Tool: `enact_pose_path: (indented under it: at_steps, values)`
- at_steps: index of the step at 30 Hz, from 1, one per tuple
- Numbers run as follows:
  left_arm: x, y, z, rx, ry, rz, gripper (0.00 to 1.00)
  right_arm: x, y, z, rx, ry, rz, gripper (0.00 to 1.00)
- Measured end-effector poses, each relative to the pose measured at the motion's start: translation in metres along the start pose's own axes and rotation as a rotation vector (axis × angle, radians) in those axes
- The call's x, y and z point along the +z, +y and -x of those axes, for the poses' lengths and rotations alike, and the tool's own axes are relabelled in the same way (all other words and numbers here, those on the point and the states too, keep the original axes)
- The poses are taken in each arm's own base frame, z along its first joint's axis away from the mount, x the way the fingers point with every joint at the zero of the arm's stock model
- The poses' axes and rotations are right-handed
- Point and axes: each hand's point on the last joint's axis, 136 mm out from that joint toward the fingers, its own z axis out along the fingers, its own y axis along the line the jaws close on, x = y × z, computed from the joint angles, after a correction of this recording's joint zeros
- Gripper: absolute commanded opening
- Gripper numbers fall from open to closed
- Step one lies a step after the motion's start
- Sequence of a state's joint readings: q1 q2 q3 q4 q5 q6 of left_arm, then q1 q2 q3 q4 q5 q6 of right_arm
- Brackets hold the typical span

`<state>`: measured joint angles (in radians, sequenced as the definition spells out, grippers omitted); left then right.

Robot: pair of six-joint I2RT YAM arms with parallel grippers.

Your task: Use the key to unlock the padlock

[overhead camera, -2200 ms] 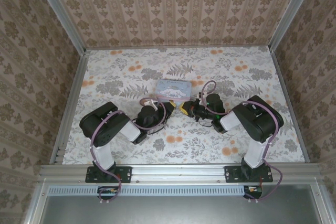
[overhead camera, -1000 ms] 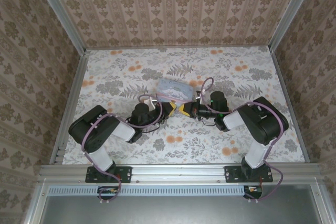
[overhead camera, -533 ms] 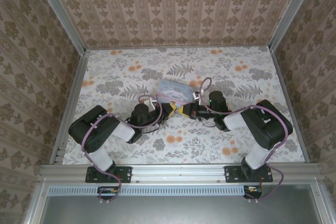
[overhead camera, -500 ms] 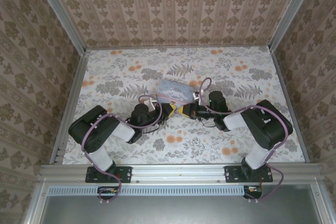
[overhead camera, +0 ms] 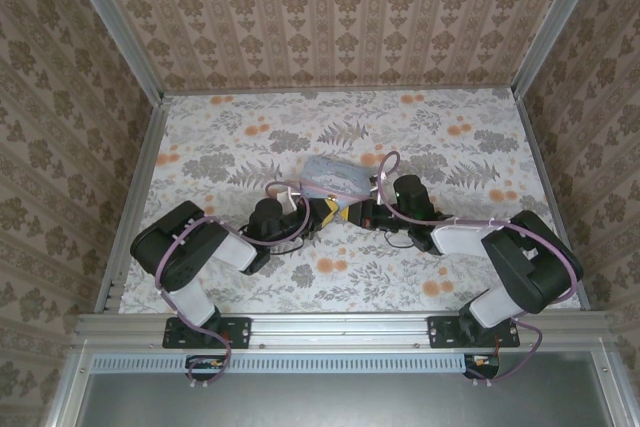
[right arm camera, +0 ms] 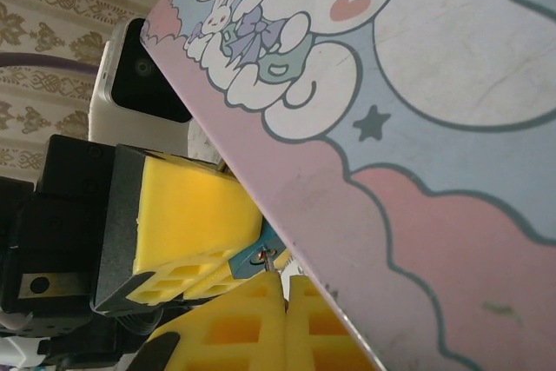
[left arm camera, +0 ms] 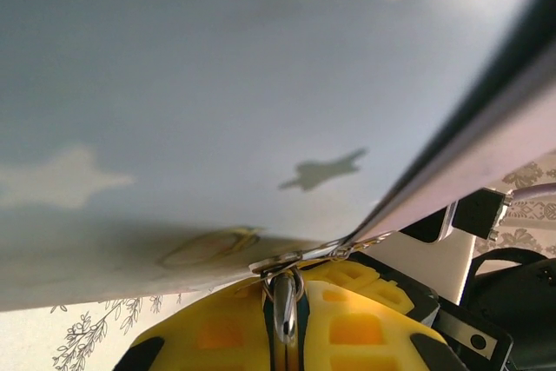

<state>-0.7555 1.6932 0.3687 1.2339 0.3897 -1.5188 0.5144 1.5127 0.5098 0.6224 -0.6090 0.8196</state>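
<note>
My left gripper is clamped on the padlock, which hangs at the tin edge. My right gripper pinches the key, its tip at the lock. I judge seating, turning and freeing the shackle remain.

left arm is reaching forward and inward, elbow folded low, wrist turned toward centre. left claw is pointing right, its yellow fingers gripping the padlock. right arm is stretching in from the right, forearm lying low and long. right claw is pointing left, fingers sitting pressed together. claw tips are meeting almost nose to nose.
</note>
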Motion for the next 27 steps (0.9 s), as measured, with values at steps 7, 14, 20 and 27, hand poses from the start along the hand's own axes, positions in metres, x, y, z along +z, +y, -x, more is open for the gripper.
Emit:
enact_pose_path:
  at_steps: [7, 14, 20, 27]
  values:
    - [0.000, 0.002, 0.004, -0.002, -0.023, 0.006, 0.00, 0.005, 0.003, 0.004, -0.012, -0.002, -0.026, 0.00]
    - [0.000, 0.004, 0.011, -0.004, -0.063, 0.017, 0.00, 0.011, -0.001, 0.010, -0.014, 0.011, -0.084, 0.00]
    - [0.000, 0.008, 0.017, -0.011, -0.101, 0.028, 0.00, 0.015, -0.006, 0.017, 0.083, 0.001, -0.057, 0.00]
    - [-0.004, 0.010, 0.029, -0.027, -0.174, 0.032, 0.00, 0.027, -0.006, 0.026, 0.336, 0.000, 0.079, 0.00]
